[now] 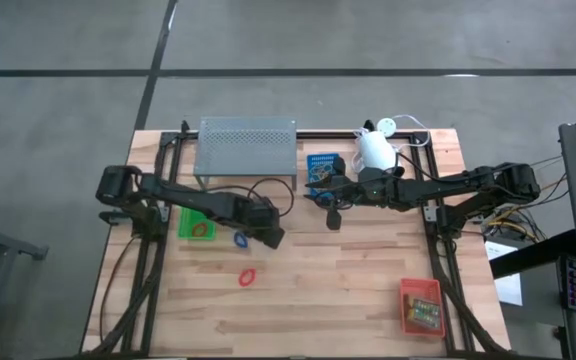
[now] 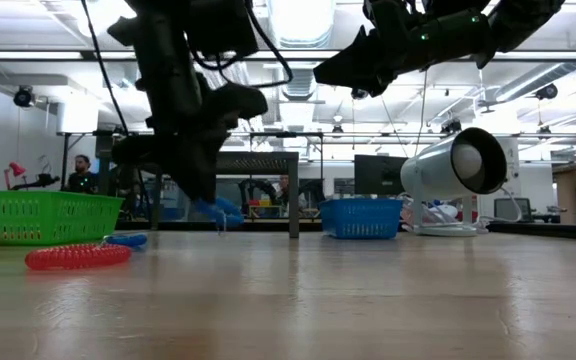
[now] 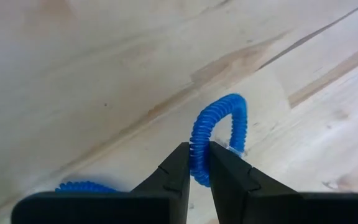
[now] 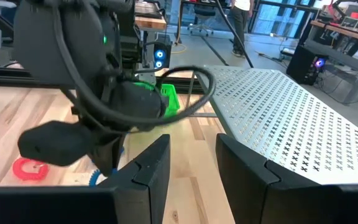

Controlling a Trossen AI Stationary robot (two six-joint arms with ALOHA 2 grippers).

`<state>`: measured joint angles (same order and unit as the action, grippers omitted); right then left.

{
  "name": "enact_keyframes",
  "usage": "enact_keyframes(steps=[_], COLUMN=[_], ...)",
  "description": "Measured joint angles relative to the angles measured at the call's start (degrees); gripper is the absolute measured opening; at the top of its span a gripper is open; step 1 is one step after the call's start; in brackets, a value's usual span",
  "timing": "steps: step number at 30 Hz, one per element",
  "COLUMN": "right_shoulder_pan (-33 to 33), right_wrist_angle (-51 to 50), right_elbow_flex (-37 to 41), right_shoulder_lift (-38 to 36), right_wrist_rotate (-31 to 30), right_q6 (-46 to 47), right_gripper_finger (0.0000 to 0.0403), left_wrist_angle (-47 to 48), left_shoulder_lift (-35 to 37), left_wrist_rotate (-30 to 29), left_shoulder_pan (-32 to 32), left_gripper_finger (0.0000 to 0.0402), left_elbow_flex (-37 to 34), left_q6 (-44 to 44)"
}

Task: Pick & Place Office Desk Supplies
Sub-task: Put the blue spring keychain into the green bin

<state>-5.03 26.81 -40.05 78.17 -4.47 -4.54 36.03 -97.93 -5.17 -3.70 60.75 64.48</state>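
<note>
Two pincers are in play. The left pincer (image 3: 199, 167) is pinching a blue coiled loop (image 3: 219, 130), its fingers nipped on one thin side of the coil, with the far side of the loop touching the worktop (image 1: 348, 290) or hanging just above it. From above, this pincer sits well to the right of the green tray (image 1: 197, 223), with a red loop (image 1: 247, 276) lying loose nearby. The right pincer (image 4: 191, 158) hovers with its fingers spread and empty, up by the blue tray (image 1: 321, 166) and the white lamp (image 1: 376, 148).

My worry is the grip: only a narrow bite of springy coil is held, so a quick lift or swing could let the loop stretch, twist and slip free. It might also snag on the green tray's rim on the way over and bounce out.
</note>
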Motion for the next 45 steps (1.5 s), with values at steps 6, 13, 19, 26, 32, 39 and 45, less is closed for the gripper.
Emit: enact_keyframes(steps=[6, 13, 19, 26, 32, 39, 45], right_shoulder_pan=[0.0, 0.0, 0.0, 0.0, 0.0, 0.0, 0.0], right_wrist_angle=[0.0, 0.0, 0.0, 0.0, 0.0, 0.0, 0.0], right_elbow_flex=[0.0, 0.0, 0.0, 0.0, 0.0, 0.0, 0.0], right_shoulder_lift=[0.0, 0.0, 0.0, 0.0, 0.0, 0.0, 0.0], right_wrist_rotate=[0.0, 0.0, 0.0, 0.0, 0.0, 0.0, 0.0], right_q6=[0.0, 0.0, 0.0, 0.0, 0.0, 0.0, 0.0], right_gripper_finger=[0.0127, 0.0127, 0.0127, 0.0127, 0.0127, 0.0127, 0.0127], left_wrist_angle=[0.3, 0.2, 2.4, 3.2, 5.1, 17.4, 27.2], left_shoulder_lift=[3.2, 7.1, 11.9, 20.3, 27.7, 31.8, 32.6], left_wrist_rotate=[-4.1, -13.9, -21.2, -26.1, -26.8, -25.7, -22.9], left_shoulder_pan=[0.0, -1.5, -4.8, -8.9, -10.5, -13.7, -15.8], left_gripper_finger=[0.0053, 0.0053, 0.0053, 0.0053, 0.0053, 0.0053, 0.0053], left_elbow_flex=[0.0, 0.0, -0.6, -5.3, -10.9, -12.7, -12.7], left_q6=[-2.0, -4.6, -4.7, -2.4, 4.6, 21.5, 30.8])
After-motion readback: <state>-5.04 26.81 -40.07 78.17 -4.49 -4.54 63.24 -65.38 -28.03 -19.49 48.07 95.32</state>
